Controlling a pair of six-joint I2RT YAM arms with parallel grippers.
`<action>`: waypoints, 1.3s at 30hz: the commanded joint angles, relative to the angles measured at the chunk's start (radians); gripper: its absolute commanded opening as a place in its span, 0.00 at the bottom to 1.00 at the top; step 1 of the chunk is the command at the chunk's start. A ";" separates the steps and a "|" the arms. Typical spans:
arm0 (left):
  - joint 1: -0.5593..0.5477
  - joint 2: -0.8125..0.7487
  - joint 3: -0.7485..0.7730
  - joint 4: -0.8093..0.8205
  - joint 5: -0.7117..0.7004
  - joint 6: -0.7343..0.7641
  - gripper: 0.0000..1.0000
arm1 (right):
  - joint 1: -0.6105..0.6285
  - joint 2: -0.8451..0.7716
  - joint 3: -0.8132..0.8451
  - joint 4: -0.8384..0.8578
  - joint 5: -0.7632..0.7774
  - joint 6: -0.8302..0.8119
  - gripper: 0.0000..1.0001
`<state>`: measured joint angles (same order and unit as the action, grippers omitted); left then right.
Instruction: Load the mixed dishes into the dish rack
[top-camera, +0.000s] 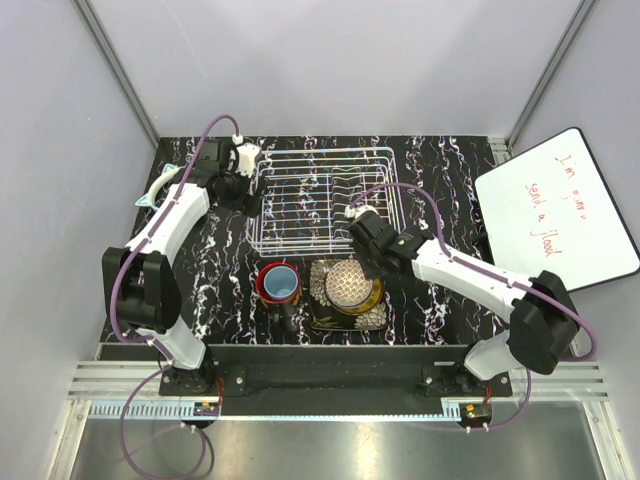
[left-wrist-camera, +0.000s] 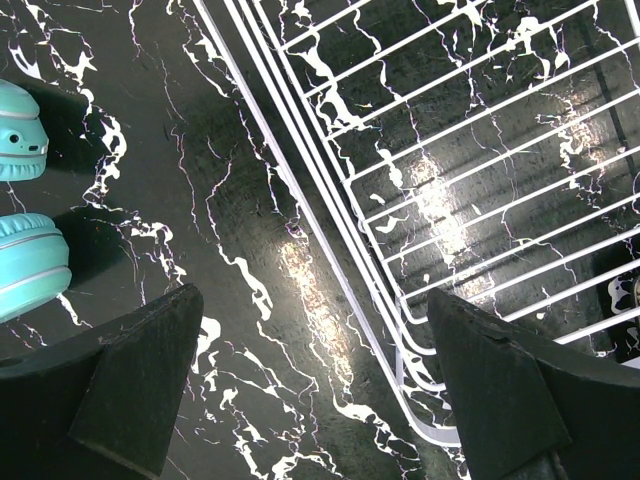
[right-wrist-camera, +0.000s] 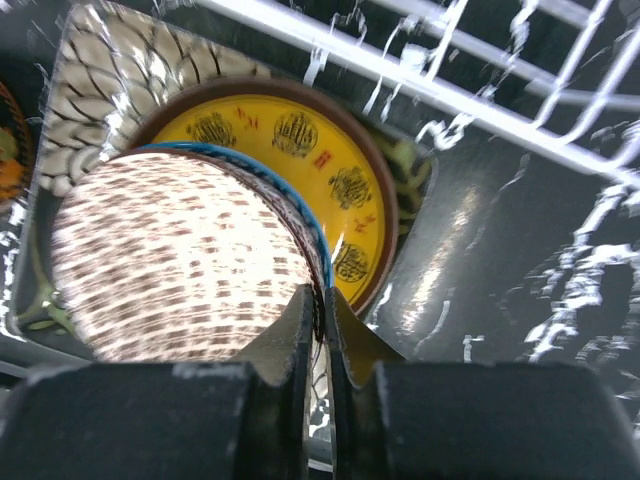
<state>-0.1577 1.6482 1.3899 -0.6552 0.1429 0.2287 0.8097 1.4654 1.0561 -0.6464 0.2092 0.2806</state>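
Observation:
The white wire dish rack stands at the back middle with no dishes in it. In front of it the gold lattice bowl sits in a blue-rimmed bowl on the mustard-yellow plate, which lies on the black square flowered plate. My right gripper is shut on the bowl's rim; in the right wrist view the gripper pinches the brown rim of the lattice bowl over the yellow plate. The light blue cup sits inside the dark red-lined mug. My left gripper is open and empty beside the rack's left edge.
A teal object lies at the table's far left and shows in the left wrist view. A whiteboard with red writing leans at the right. Grey walls close in the back and sides.

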 joint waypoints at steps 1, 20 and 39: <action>0.004 -0.013 0.006 0.045 -0.009 0.011 0.98 | 0.009 -0.074 0.139 -0.048 0.090 -0.043 0.00; 0.006 -0.005 -0.002 0.043 -0.011 0.018 0.98 | 0.009 -0.082 0.360 -0.137 0.329 -0.175 0.00; 0.020 -0.022 -0.006 0.046 -0.005 0.034 0.98 | -0.193 0.139 0.616 0.033 0.458 -0.405 0.00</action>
<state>-0.1467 1.6508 1.3830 -0.6472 0.1425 0.2394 0.6857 1.5982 1.5745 -0.7429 0.6384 -0.0643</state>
